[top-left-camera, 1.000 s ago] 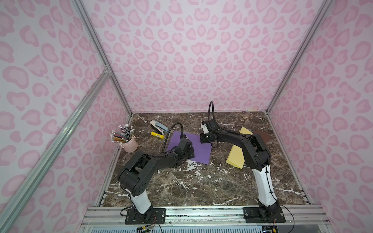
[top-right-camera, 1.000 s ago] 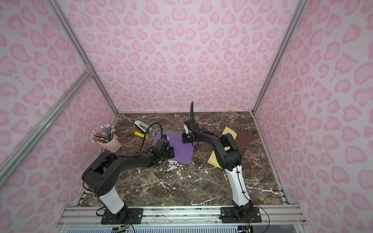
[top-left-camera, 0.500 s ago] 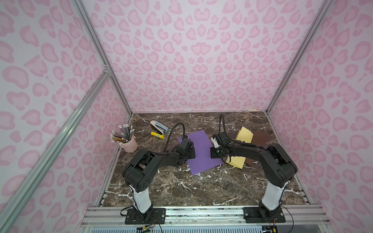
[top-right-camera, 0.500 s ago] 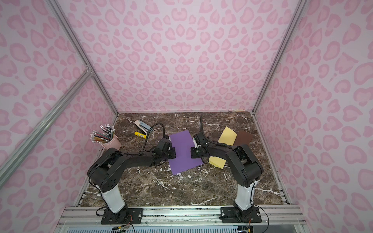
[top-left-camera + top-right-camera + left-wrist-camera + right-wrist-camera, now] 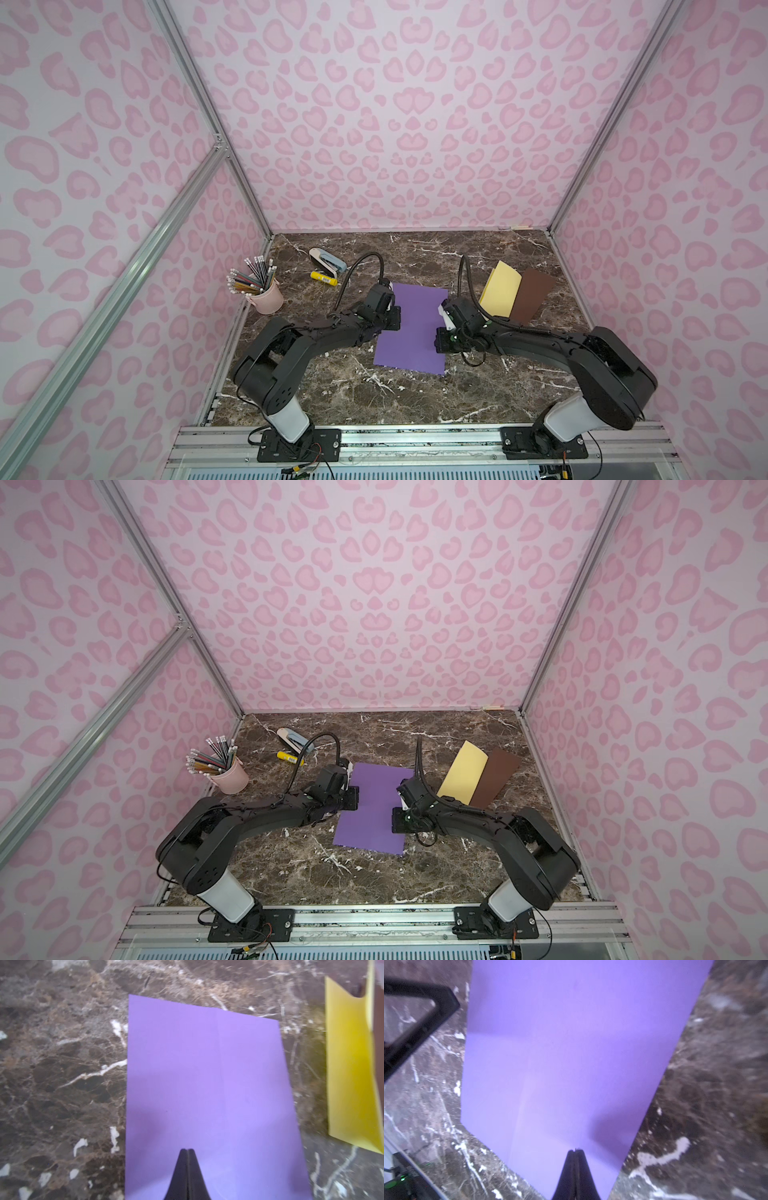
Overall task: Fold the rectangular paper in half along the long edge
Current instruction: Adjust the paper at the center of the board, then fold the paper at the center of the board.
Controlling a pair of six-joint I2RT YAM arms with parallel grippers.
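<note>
the purple paper [image 5: 415, 328] lies flat and unfolded near the middle of the marble table [image 5: 415, 399] in both top views, its long edges running from the far side toward the near side, slightly slanted. the left gripper [image 5: 395, 319] sits at the sheet's left long edge, in its upper half, and the right gripper [image 5: 441, 343] sits at the right long edge, a little lower in the frame. the two are set across the sheet from each other with bare purple between them.

in the left wrist view the left gripper [image 5: 187, 1150] has its fingers pressed together into one dark point at the bottom centre of the frame, lying over the paper [image 5: 207, 1084] with purple on both sides of it. a faint lengthwise line runs down the sheet there. in the right wrist view the right gripper [image 5: 575, 1150] is the same, fingers together, tip over the paper [image 5: 571, 1053] close to its edge. neither pair clamps anything, and whether the tips press on the sheet or hang just above it cannot be told.

to the right of the sheet a yellow paper [image 5: 500, 291] and a brown paper [image 5: 534, 297] lie side by side, touching. at the left stand a pink cup of pencils [image 5: 268, 297], a stapler [image 5: 326, 259] and a small yellow tube [image 5: 323, 278].
</note>
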